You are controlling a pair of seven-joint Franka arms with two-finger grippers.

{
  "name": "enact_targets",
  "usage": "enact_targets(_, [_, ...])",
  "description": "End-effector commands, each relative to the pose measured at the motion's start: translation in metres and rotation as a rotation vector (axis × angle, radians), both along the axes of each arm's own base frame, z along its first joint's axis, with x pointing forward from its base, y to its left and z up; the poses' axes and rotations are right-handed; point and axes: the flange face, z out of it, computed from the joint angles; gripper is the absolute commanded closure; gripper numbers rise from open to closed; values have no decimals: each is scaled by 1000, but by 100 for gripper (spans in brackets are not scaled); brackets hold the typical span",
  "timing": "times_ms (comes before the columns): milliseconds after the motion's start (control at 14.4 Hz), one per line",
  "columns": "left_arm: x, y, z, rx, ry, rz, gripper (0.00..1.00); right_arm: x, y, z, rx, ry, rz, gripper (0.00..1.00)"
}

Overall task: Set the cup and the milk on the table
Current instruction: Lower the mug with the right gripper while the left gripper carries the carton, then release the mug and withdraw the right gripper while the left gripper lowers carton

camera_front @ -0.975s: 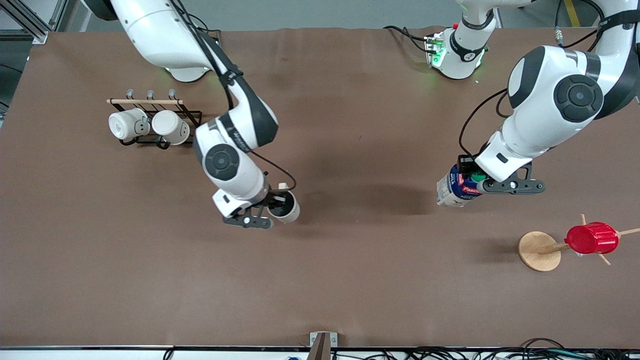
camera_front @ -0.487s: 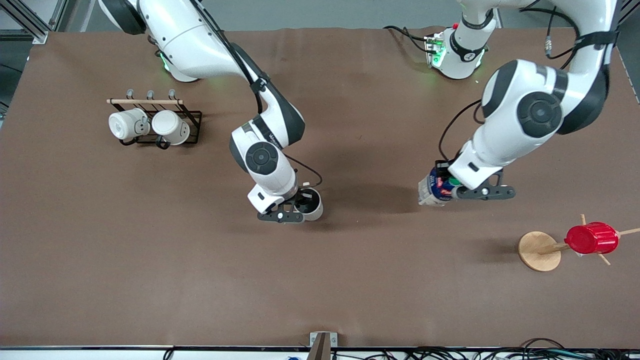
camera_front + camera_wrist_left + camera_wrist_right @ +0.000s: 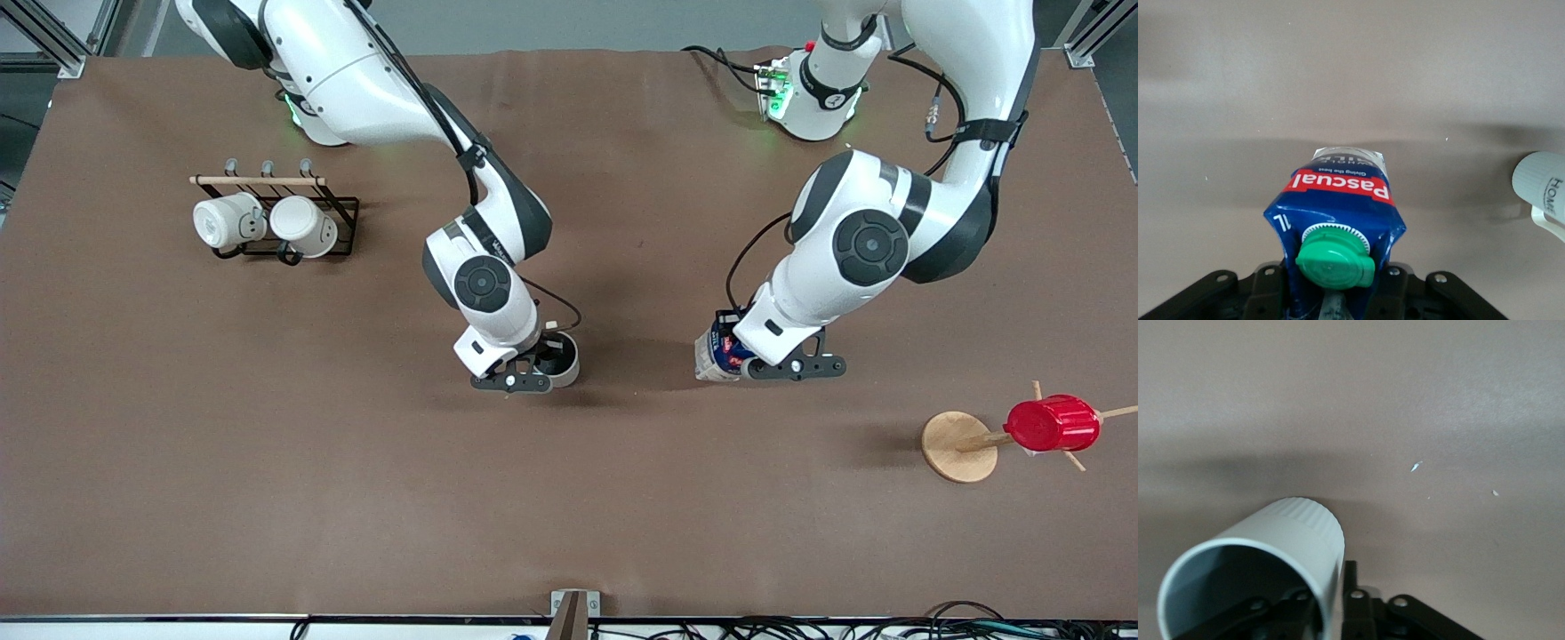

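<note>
My right gripper (image 3: 539, 364) is shut on the wall of the pale grey cup (image 3: 562, 357), one finger inside and one outside, holding it low over the middle of the brown table (image 3: 569, 498). In the right wrist view the cup (image 3: 1281, 547) is tilted, its dark inside showing, clamped in the gripper (image 3: 1331, 603). My left gripper (image 3: 745, 359) is shut on the milk (image 3: 718, 353), low over the table toward the left arm's end. In the left wrist view the carton (image 3: 1338, 200) shows its green cap and red label, held in the gripper (image 3: 1335, 297). The cup (image 3: 1542, 183) shows there too.
A black wire rack with a wooden bar (image 3: 267, 181) holds two white mugs (image 3: 267, 224) toward the right arm's end. A wooden peg stand (image 3: 957, 446) carrying a red ribbed cup (image 3: 1053, 423) stands toward the left arm's end, nearer the front camera.
Both arms have swung toward the middle of the table, bringing the cup and the milk closer together and lower. Both grips are unchanged.
</note>
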Motion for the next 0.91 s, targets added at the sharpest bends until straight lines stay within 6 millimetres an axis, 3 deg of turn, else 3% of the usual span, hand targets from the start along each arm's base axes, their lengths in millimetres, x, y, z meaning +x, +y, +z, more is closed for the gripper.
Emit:
enact_targets(0, [-2,-16,23,-1,-26,23,64,2,5,5,-19,-28,8,0])
enact_targets(278, [2,-46,17,-15,-26,90,64,9,-4,28,-65,-80,43,0])
enact_targets(487, [0,-82,11,-26,-28,112,65,24,-34,76,-94,-86,1,0])
enact_targets(627, [0,-101,4,-32,-24,134,65,33,-64,118,-122,-83,-39,0])
enact_targets(835, [-7,-130,-2,-29,-27,148,65,51,-137,190,-145,-84,-147,0])
